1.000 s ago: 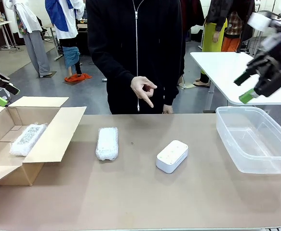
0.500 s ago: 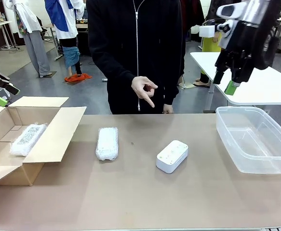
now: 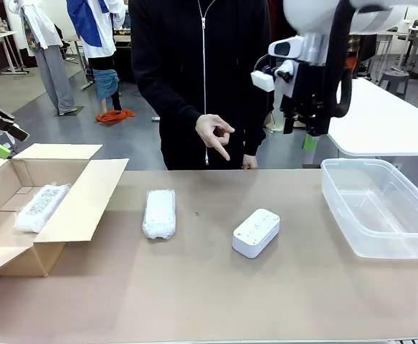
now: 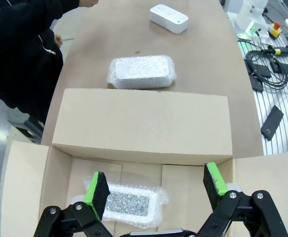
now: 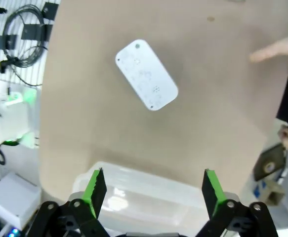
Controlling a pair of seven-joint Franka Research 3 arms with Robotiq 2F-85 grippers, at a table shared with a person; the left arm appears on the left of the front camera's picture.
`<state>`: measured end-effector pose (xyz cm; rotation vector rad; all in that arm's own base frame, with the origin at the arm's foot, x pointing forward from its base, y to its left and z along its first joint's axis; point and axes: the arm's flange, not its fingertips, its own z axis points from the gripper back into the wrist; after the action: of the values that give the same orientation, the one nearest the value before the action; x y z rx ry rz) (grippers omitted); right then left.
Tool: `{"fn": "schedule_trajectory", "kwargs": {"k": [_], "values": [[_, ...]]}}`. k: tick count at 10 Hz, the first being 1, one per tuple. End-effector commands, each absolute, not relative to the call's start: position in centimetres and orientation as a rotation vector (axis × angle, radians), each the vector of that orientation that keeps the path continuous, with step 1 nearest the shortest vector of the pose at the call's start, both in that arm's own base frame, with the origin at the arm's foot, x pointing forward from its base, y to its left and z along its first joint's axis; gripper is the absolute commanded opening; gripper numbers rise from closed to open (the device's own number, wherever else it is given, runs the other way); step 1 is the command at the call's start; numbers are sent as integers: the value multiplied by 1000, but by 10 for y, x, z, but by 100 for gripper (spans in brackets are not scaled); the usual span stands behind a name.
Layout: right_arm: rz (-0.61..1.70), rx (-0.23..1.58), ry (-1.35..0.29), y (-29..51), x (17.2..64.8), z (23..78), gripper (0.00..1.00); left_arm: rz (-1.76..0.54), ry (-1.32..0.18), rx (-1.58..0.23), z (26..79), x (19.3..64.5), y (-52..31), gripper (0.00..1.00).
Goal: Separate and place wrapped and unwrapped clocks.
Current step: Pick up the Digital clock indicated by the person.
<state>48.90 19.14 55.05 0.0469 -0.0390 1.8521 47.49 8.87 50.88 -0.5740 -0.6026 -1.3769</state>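
You have a smooth white bare clock with small dots, possibly grey. The wrapped clock on the tan table is whitish bubble wrap. The boxed clock shows dark speckling through its wrap. The cardboard box is brown and the bin is clear. The left gripper is black with green pads.

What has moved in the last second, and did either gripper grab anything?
The right gripper swung from the far right toward the middle and hangs open, empty, above and behind the bare clock. Nothing was grabbed or released. The left gripper, loose wrapped clock, boxed wrapped clock, box, tub and the person's pointing hand stayed put.
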Motion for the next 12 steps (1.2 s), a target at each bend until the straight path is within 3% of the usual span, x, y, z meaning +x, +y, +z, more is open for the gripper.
{"fn": "schedule_trajectory", "kwargs": {"k": [1,7,12], "values": [[1914,75,-65,195,489,521,100,-1382,-590,-570,509,474,90,100],[1963,259,-93,227,514,409,100,-1382,-590,-570,509,474,90,100],[2042,366,-66,232,503,364,100,-1382,-590,-570,509,474,90,100]]}}
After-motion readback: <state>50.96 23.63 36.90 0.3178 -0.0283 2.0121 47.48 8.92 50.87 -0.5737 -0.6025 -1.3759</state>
